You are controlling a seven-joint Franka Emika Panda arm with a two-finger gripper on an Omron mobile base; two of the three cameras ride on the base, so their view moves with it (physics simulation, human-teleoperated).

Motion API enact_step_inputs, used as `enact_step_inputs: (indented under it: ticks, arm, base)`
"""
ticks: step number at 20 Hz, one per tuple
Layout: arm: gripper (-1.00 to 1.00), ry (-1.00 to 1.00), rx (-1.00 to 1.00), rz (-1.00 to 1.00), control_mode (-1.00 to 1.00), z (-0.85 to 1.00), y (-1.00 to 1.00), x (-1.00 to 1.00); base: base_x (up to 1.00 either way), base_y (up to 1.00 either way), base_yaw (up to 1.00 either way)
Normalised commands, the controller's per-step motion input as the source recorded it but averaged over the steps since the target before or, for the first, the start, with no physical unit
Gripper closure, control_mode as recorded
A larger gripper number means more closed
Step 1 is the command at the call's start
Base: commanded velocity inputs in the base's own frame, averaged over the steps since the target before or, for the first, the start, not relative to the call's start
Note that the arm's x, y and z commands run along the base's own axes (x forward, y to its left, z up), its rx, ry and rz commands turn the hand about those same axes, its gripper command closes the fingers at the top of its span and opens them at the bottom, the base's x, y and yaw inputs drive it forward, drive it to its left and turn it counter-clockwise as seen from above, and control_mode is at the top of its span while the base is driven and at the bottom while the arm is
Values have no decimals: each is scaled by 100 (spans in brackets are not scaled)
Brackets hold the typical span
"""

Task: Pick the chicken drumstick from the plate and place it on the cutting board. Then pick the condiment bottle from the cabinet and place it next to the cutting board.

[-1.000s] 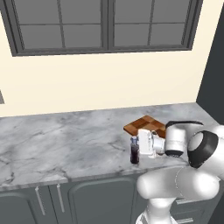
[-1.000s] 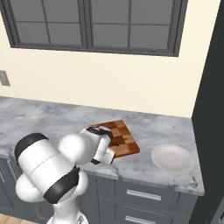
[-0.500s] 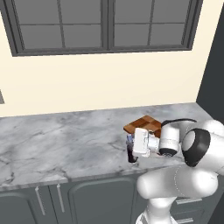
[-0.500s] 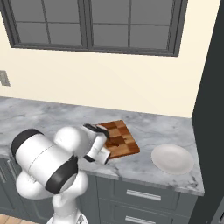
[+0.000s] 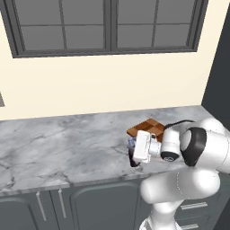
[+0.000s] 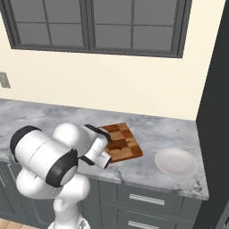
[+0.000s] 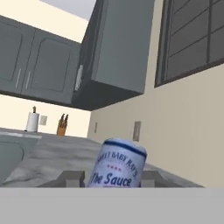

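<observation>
Bottle: the condiment bottle stood between the two dark fingertips in the hand view, its "The Sauce" label facing the camera. In the left base view it showed as a small dark shape low on the marble counter, just left of the cutting board.

Board: the checkered board lay on the counter toward the back. A dark patch near its middle may have been the drumstick; too small to tell.

Plate: the white plate sat apart to the right of the board, nothing visible on it.

Risk: the bottle looked tall and narrow, so a fingertip dragging on it as the hand pulled away could tip it. It also stood close to the counter's front edge, where a nudge might send it off.

Gripper: the gripper flanked the bottle at a narrow spread. Whether the tips touched it or had just let go could not be told.
</observation>
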Motion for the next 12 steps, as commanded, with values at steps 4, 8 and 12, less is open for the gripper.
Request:
enact_step_inputs:
  ticks: [4, 8, 12]
  arm:
    - [100, -30, 0, 0, -100, -64, 0, -16]
    - [100, -27, 0, 0, -100, -57, 0, -15]
    - [100, -23, 0, 0, -100, -47, 0, -15]
  base:
    - [0, 0, 0]
    - [0, 0, 0]
    - [0, 0, 0]
